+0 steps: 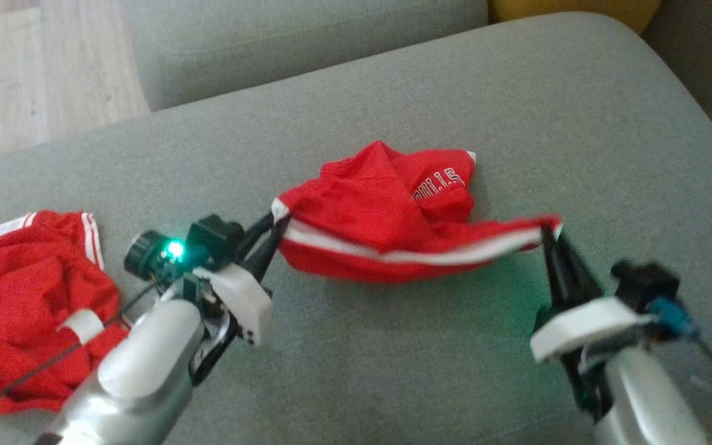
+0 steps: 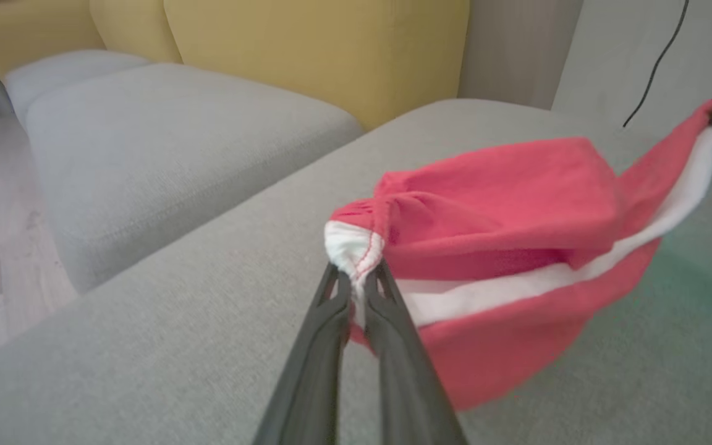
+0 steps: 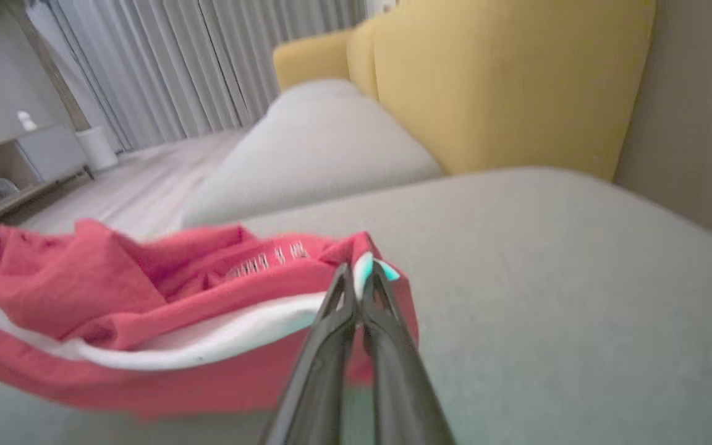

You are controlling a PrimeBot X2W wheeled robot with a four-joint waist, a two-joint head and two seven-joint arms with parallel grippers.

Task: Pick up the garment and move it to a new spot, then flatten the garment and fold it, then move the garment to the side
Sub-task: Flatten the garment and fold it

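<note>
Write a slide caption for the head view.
Over the grey cushion, left gripper and right gripper pinch opposite ends of the striped red garment; a second garment lies at left.

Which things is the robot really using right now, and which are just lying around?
In the job:
- red garment
- left tool, pinching one end
- right tool, pinching the other end
- grey sofa seat under it

Just lying about:
- other red clothes at the left
- yellow cushion
- wooden floor
</note>
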